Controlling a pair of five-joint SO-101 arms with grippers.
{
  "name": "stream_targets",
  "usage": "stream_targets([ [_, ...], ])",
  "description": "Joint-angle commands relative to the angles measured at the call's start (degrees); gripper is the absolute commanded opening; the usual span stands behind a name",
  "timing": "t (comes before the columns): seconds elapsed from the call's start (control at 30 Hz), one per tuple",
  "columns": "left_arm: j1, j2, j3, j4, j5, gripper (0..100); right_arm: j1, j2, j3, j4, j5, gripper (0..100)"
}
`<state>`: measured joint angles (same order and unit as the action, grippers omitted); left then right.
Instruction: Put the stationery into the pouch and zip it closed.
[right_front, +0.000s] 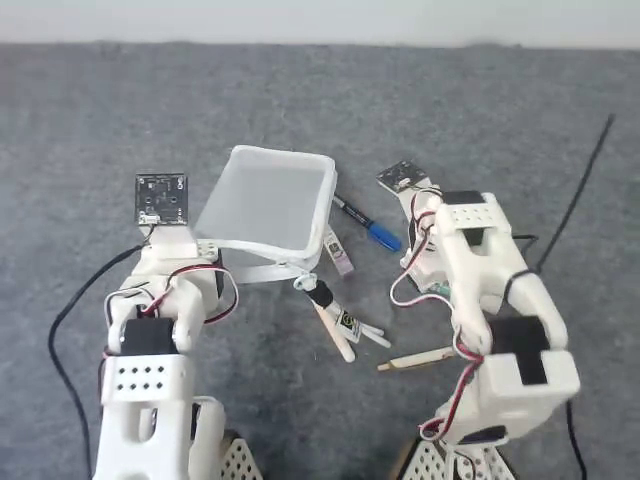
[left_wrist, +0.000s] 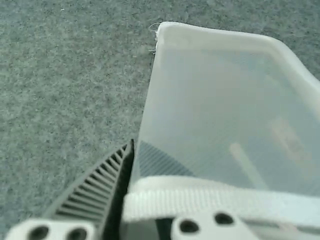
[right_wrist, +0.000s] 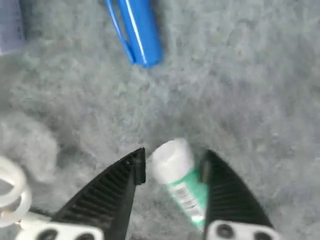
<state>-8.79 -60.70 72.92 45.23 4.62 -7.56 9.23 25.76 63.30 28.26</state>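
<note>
While the left gripper (right_front: 220, 260) pinches the mouth edge of the pouch (right_front: 265, 200) on the table (right_front: 100, 120), the right gripper (right_wrist: 173, 156) stands spread on both sides of a green-white tube (right_wrist: 176, 177) — a blue pen (right_wrist: 139, 32) lies near

High view overhead; 2 wrist views close, low; left shares pouch (right_front: 268, 200).

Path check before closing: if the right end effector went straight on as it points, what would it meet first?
The green tube, which sits between the fingers of the right end effector. Beyond it lies the blue pen, though the carpet may come first; depth is unclear.
</note>
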Motion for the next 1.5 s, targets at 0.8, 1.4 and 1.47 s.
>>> stream_targets([
  [0.8,-0.4,-1.1,-3.7,0.0,-0.4,1,-8.0,-26.0,-1.7,12.2,-15.5,0.6],
  [1.4,-0.6,-1.6,-4.0,0.3,-0.4,1,-18.8,-46.5,-1.7,-0.9,-30.2,0.6],
  [1.47,-0.6,-1.6,-4.0,0.3,-0.4,1,-18.7,-47.1,-1.7,-4.1,-31.7,0.6],
])
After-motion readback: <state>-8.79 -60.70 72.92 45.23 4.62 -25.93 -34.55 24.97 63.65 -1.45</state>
